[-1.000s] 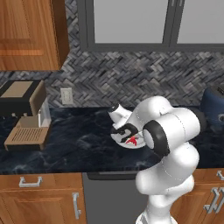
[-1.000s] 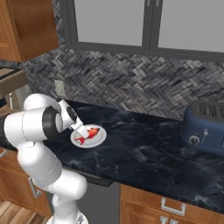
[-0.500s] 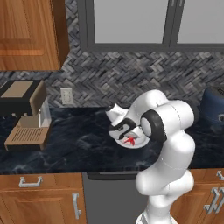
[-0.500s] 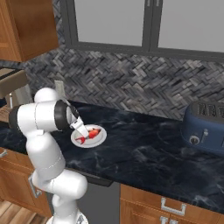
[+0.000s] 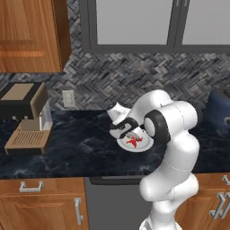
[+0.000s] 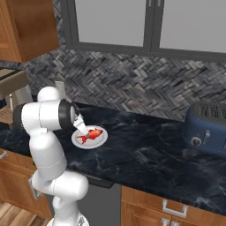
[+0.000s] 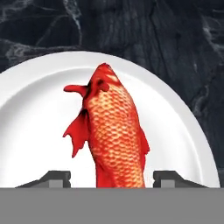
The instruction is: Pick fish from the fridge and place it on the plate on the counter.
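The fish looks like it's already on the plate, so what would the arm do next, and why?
Probably lift the gripper straight up and away. The fish lies on the white plate on the counter, and the fingertips stand wide on either side of it, apparently not clamping it.

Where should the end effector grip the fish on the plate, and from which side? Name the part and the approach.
Grip the fish across its mid-body, coming straight down from above. It lies flat on the white plate on the counter, so only its upper surface is free. Its scaled trunk is the widest, most even part; the fins and tapering ends offer less hold. The end effector already straddles it, open.
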